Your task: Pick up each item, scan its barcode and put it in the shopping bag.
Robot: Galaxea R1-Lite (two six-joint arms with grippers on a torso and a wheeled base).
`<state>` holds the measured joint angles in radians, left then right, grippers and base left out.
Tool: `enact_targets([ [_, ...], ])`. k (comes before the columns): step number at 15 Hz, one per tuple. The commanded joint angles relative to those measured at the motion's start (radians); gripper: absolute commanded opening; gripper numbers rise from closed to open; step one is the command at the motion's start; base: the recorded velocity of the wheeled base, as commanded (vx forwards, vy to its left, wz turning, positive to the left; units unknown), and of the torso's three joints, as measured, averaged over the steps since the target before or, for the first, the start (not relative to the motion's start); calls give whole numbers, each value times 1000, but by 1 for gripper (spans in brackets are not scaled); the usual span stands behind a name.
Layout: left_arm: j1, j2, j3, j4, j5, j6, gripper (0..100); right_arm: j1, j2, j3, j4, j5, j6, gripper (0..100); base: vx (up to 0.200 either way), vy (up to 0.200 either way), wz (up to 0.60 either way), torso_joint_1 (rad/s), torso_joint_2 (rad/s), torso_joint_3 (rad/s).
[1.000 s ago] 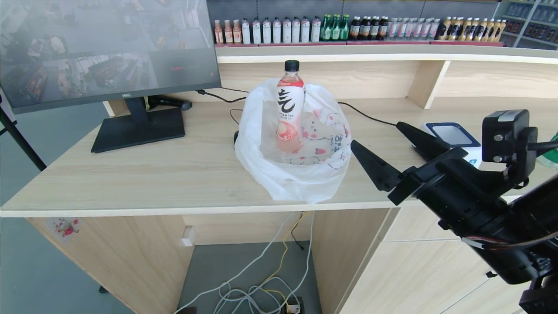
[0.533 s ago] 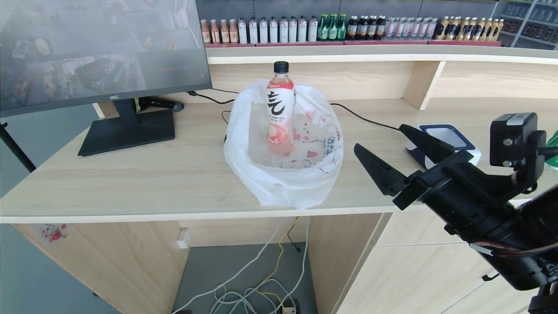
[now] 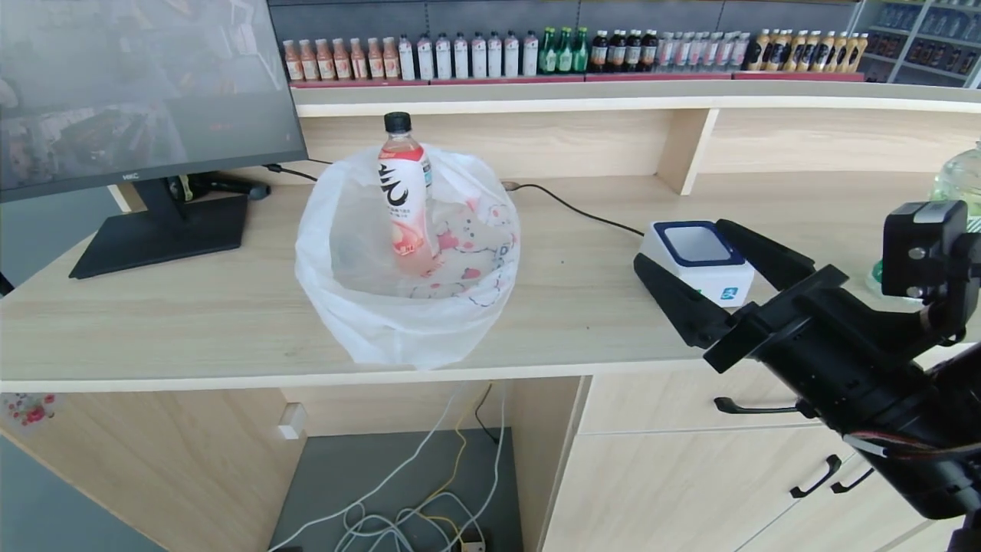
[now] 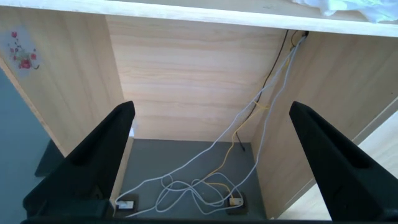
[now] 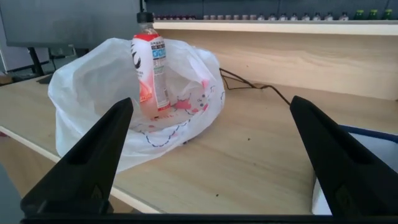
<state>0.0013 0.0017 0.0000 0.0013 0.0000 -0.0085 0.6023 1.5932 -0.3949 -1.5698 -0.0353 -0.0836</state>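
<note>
A white plastic shopping bag point(image 3: 398, 307) stands open on the wooden counter point(image 3: 153, 322), and a pink-labelled drink bottle point(image 3: 404, 203) stands upright inside it. Right of the bag sits a white barcode scanner point(image 3: 724, 280) with a blue-rimmed window. My right gripper point(image 3: 680, 242) is open and holds nothing; in the head view its fingers frame the scanner, off the counter's front right. The right wrist view shows the bag point(image 5: 87, 124), the bottle point(image 5: 149, 68) and the scanner's corner point(image 5: 323, 193) beyond the right gripper point(image 5: 211, 102). My left gripper point(image 4: 211, 107) is open and low, facing under the counter.
A monitor point(image 3: 115, 77) on a black stand occupies the counter's back left. A black cable point(image 3: 575, 211) runs behind the scanner. A green bottle point(image 3: 958, 180) stands at the far right. Loose cables point(image 4: 205, 180) lie under the counter, with drawers point(image 3: 736, 406) to the right.
The whole head picture has shifted left, so the camera has turned right. The right gripper, open throughout, now lies farther from the bag and at the scanner.
</note>
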Motion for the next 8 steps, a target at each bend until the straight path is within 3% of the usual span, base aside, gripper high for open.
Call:
enact_targets([
  [1,0,0,0,0,0,-1,100,1,8,1,-1,0,1,100,0,-200,0,-2,2,2],
  [8,0,0,0,0,0,-1,100,1,19,21,-1,0,-1,100,0,-200,0,0,5,4],
])
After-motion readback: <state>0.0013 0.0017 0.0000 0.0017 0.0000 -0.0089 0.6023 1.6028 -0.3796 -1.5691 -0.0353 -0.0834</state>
